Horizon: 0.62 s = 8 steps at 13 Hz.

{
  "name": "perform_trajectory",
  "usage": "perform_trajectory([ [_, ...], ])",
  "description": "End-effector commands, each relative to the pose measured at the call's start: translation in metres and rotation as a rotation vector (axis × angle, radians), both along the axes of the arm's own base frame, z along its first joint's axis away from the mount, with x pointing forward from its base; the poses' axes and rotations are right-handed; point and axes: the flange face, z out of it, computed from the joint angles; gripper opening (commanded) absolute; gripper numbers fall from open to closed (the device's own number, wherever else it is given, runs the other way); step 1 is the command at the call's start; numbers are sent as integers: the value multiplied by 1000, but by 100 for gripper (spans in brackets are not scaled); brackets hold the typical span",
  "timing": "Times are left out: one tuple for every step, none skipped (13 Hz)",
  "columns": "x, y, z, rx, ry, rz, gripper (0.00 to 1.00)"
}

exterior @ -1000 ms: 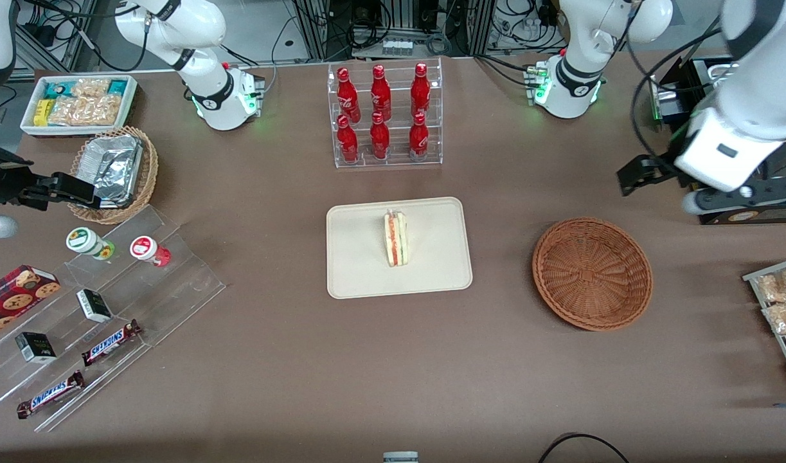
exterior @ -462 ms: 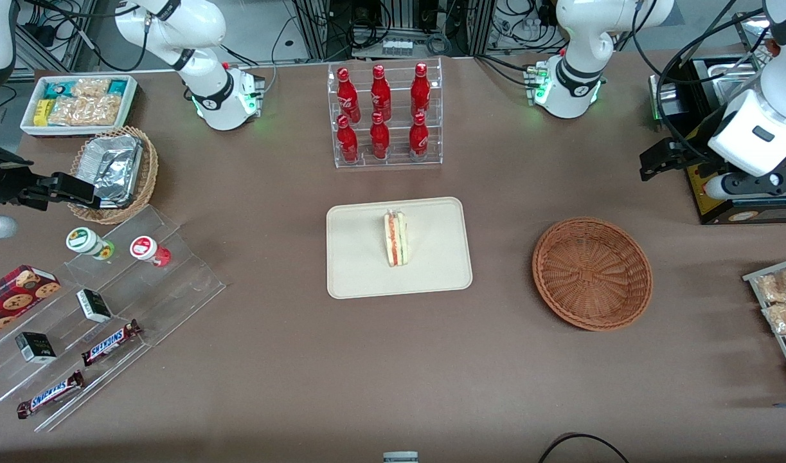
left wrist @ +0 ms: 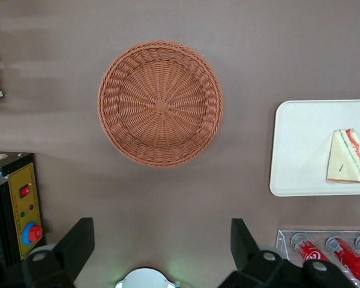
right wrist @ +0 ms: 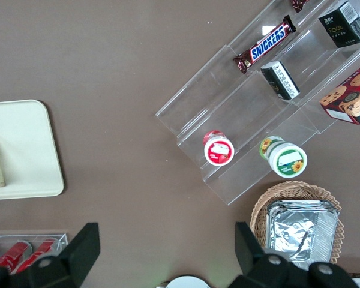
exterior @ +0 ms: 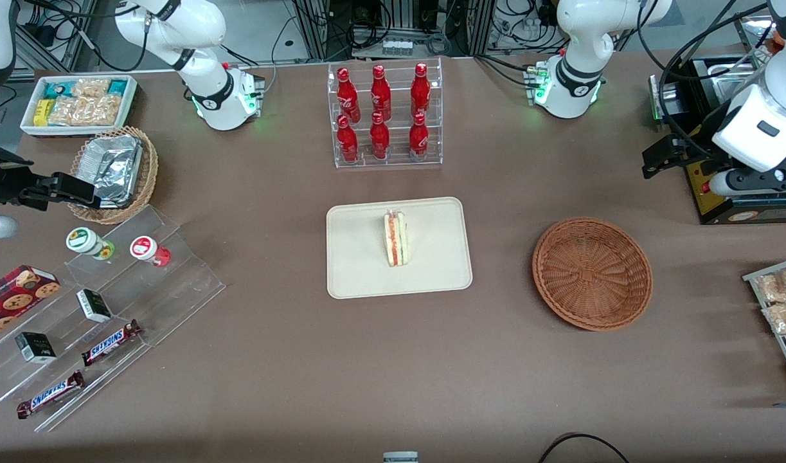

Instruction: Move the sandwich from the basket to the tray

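The sandwich (exterior: 396,238), a pale bread wedge with red and green filling, stands on the cream tray (exterior: 360,273) at the table's middle. It also shows on the tray (left wrist: 300,144) in the left wrist view (left wrist: 347,157). The reddish-brown wicker basket (exterior: 592,273) is empty and lies toward the working arm's end; the left wrist view shows its bare inside (left wrist: 160,103). My left gripper (exterior: 653,163) hangs open and empty, raised above the table, farther from the front camera than the basket. Its fingers (left wrist: 78,240) stand wide apart with nothing between them.
A clear rack of red bottles (exterior: 383,116) stands farther from the front camera than the tray. A black control box (exterior: 720,193) sits beside the gripper. A rack of snack bags (exterior: 781,308) lies at the working arm's end. Acrylic steps with snacks (exterior: 90,308) and a foil-filled basket (exterior: 113,170) lie toward the parked arm's end.
My left arm has drawn back toward the working arm's end and away from the front camera, most of it in the first half second. The sandwich, tray and basket have not moved.
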Motion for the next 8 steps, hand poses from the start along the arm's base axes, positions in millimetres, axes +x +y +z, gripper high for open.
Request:
perform_trajectory([
  [-2,0,17,-3,-38,-18,100],
  [1,0,15,-4,-35,-15,100],
  [4,10,18,0,-38,0,100],
  [4,17,18,-1,-39,14,100],
  [4,19,18,18,-40,3,100],
  [4,22,19,46,-42,-44,100],
  [3,23,21,45,-43,-73,100],
  [1,25,22,43,-43,-75,100],
])
